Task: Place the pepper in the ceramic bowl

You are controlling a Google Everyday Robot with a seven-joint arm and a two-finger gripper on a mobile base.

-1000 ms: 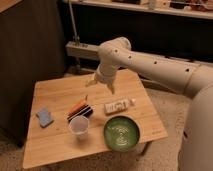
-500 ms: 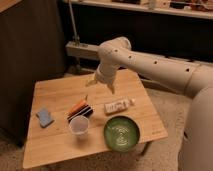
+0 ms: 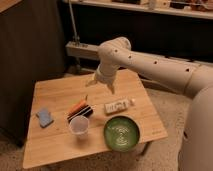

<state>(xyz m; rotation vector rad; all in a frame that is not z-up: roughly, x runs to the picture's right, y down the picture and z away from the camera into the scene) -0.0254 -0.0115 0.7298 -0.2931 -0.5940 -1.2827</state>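
My end effector (image 3: 100, 86) hangs above the back half of the surface (image 3: 55, 92), spread open and holding nothing. The pepper (image 3: 77, 106) lies mid-surface against the black striped block (image 3: 82, 113), with the plastic cup (image 3: 79, 125) just in front. I worry a descent could catch the block or topple the cup, and the slim pepper might roll. The ceramic bowl (image 3: 121, 133) sits at the front edge, toward the right corner. The surface is pale wood, with a dark cabinet to its left and a speckled floor.

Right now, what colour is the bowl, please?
The bowl is green with pale swirls, camera view; the gripper hovers over the table.
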